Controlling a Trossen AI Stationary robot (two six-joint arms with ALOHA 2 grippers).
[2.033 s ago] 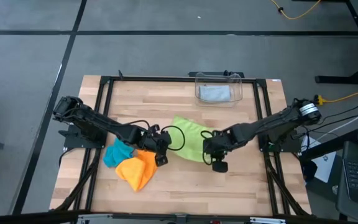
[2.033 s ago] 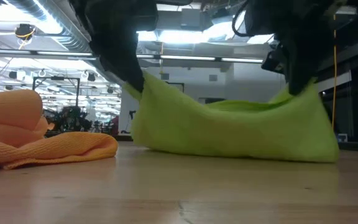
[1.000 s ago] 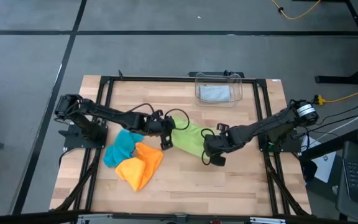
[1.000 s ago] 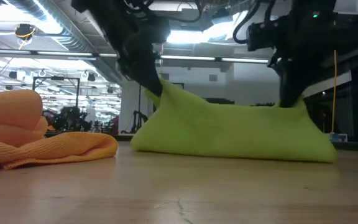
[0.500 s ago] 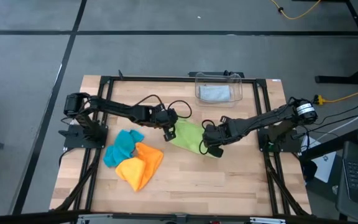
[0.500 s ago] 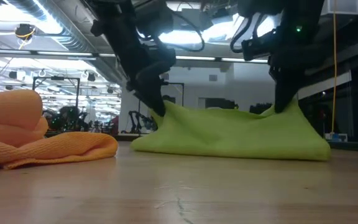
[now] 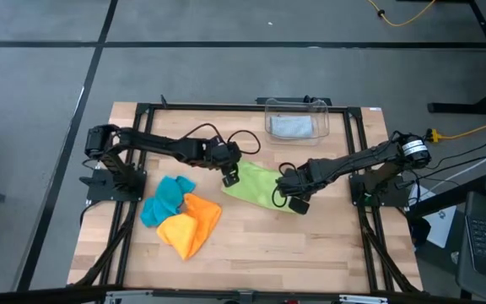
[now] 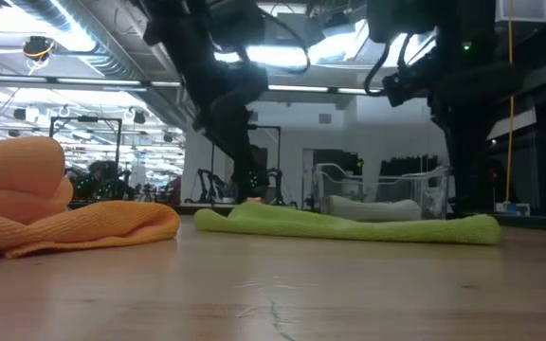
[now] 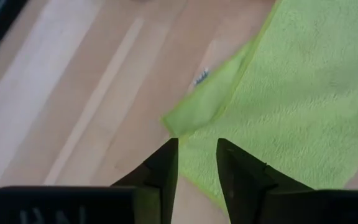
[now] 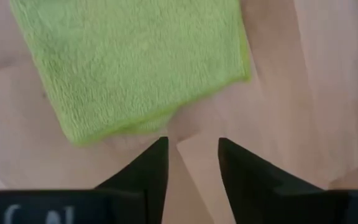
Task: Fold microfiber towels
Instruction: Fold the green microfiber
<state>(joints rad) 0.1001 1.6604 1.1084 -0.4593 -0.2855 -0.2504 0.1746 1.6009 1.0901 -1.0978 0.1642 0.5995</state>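
The lime green towel (image 7: 260, 187) lies flat on the table's middle, folded in two layers (image 8: 349, 225). My left gripper (image 9: 196, 152) hovers open over its left end, where a lower-layer corner (image 9: 191, 112) sticks out. My right gripper (image 10: 191, 146) hovers open just off the towel's right corner (image 10: 135, 62). Neither touches the cloth. The teal towel (image 7: 165, 196) and the orange towel (image 7: 190, 224) lie bunched at the near left. A grey towel (image 7: 291, 127) lies in the clear bin (image 7: 296, 108).
The clear bin (image 8: 377, 194) stands at the table's far edge, behind the green towel. The orange towel (image 8: 64, 223) is heaped at the near left. Bare wood (image 7: 310, 245) stretches along the near right. A black frame (image 7: 142, 118) borders the table.
Both grippers carried the green towel's raised edge toward the table's far edge, folding it over. They then opened and let go. The towel, which stood up like a tent between them, has dropped and now lies flat.
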